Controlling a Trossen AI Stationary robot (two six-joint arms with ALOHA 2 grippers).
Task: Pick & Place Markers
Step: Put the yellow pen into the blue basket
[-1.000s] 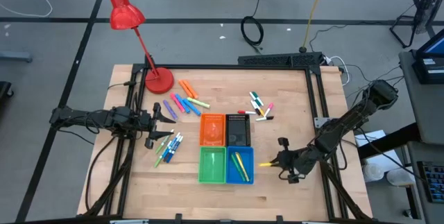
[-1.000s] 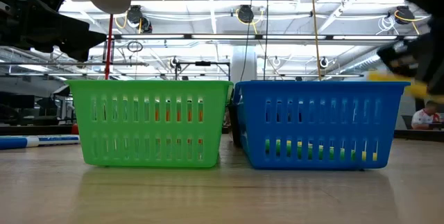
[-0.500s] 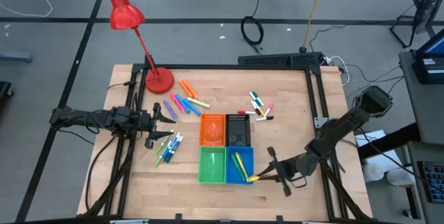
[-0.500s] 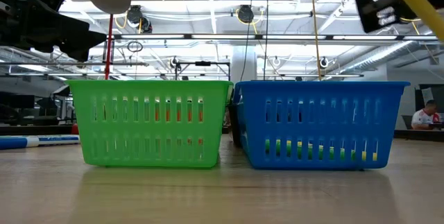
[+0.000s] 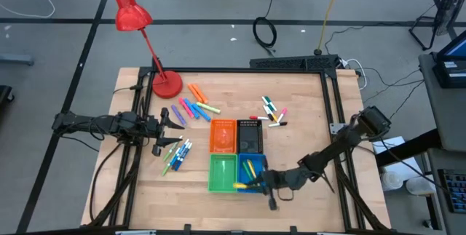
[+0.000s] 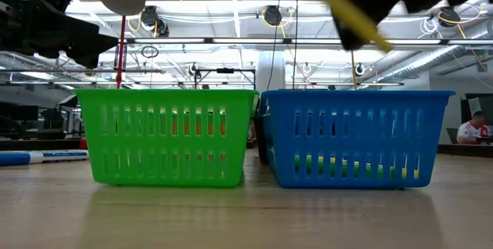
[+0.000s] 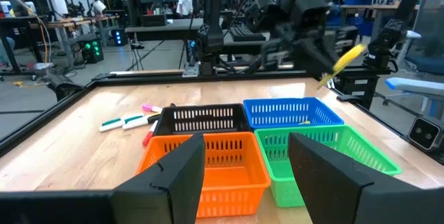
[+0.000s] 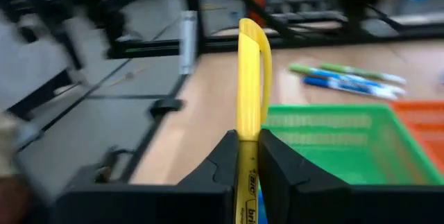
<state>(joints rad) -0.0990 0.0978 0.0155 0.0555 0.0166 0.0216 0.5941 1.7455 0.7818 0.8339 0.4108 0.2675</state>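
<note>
My right gripper is shut on a yellow marker at the near edge of the blue bin. That marker also shows high above the blue bin in the low view, as the yellow marker. Other markers lie flat on the table: one group by the lamp base, one right of the bins, one left of the green bin. A green marker and a yellow marker lie in the blue bin. My left gripper waits open at the table's left. My right gripper pinches the yellow marker's barrel between its two fingers. The marker runs on along the fingers, and its capped end sticks out past the fingertips. The fingers come from the table's right, about level. The marker is lifted clear and tilted in the low view.
An orange bin and a black bin stand just beyond the green and blue ones. A red desk lamp stands at the far left corner. Bare wood lies right of the bins and along the near edge.
My right gripper has carried the yellow marker toward the table's left, from bare table right of the bins to the blue bin's near edge. In the low view the marker has risen from bin-rim height to well above the bin. The gripper stayed shut on it.
</note>
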